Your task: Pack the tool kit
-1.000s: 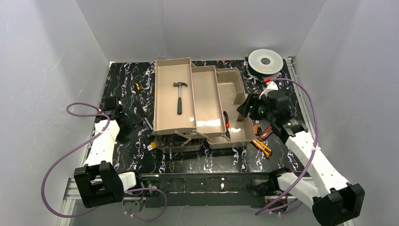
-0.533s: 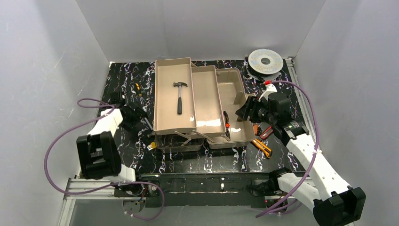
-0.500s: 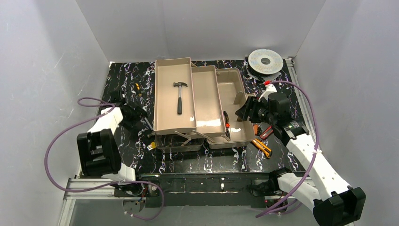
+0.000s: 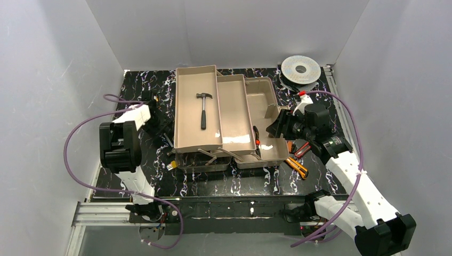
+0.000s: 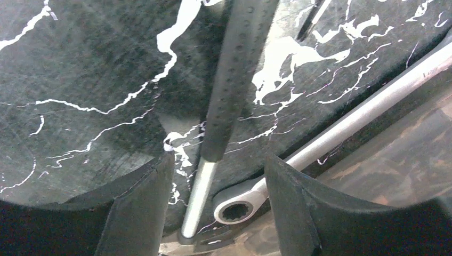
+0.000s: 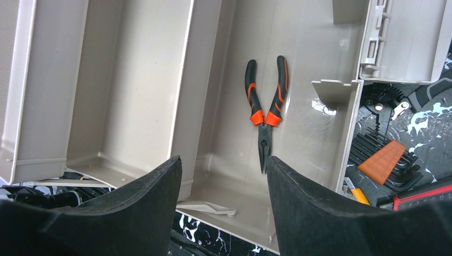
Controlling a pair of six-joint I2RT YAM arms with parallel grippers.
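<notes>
Gripper of the left arm (image 5: 213, 160) hangs low, jaws spread astride the screwdriver (image 5: 234, 80).

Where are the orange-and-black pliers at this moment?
The pliers lie flat on the floor of the bottom compartment of the toolbox, on the robot's right side, just beside the lower tray. The right wrist view shows them clearly.

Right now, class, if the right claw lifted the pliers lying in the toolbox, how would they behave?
The pliers look rigid, probably heavy for their size. Their handles stand slightly apart about a pivot, so gripping one may let the other swing. Lying flat on the smooth toolbox floor, they would likely slide, not roll, if pushed.
</notes>
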